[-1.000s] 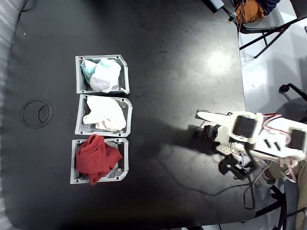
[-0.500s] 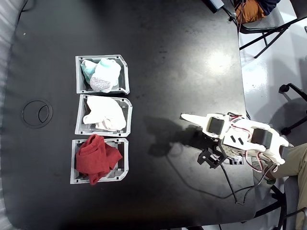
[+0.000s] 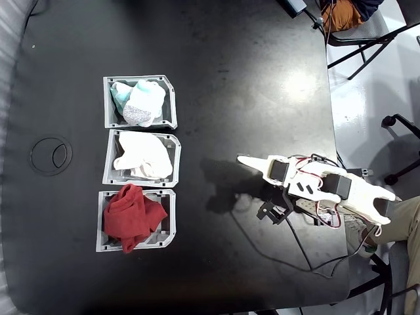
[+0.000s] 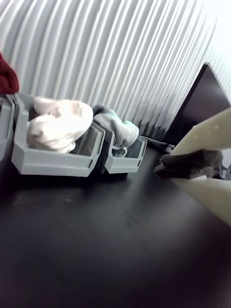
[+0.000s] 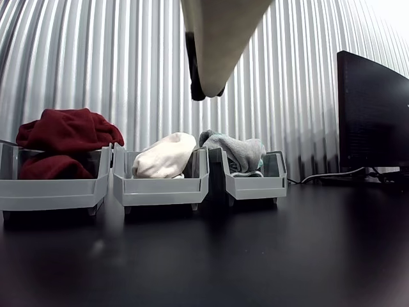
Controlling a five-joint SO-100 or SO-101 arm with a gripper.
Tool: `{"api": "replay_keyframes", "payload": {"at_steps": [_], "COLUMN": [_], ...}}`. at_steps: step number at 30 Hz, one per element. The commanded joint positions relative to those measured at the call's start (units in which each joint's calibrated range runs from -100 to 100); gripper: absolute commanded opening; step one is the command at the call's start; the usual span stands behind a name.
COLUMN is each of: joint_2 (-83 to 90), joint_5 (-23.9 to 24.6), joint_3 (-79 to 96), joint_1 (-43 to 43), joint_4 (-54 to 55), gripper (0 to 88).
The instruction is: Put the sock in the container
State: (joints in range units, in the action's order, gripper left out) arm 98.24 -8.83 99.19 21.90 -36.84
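Your arm (image 3: 328,187) lies stretched out low and nearly level in the fixed view, wrist leading and white finger (image 3: 252,162) pointing left. Your gripper (image 3: 259,187) holds nothing; its jaws are shut.

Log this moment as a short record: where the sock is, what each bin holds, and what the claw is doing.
sock: lying in the top bin, on teal-and-white fabric
top bin: the sock plus teal-and-white fabric
middle bin: plain white cloth
bottom bin: red cloth
claw: over bare table, well to the right of the bins in the fixed view, holding nothing; shut
task state: sock appears placed
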Motion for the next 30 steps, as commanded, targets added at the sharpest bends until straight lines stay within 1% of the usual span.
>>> {"api": "replay_keyframes", "payload": {"at_steps": [1,30], "joint_2": [0.09,-0.33], "joint_5": [0.28,0.11], "joint_3": [0.36,0.36], "joint_1": [-0.14,0.33], "joint_4": [1.65,1.40], "gripper": [1.3,1.4]}}
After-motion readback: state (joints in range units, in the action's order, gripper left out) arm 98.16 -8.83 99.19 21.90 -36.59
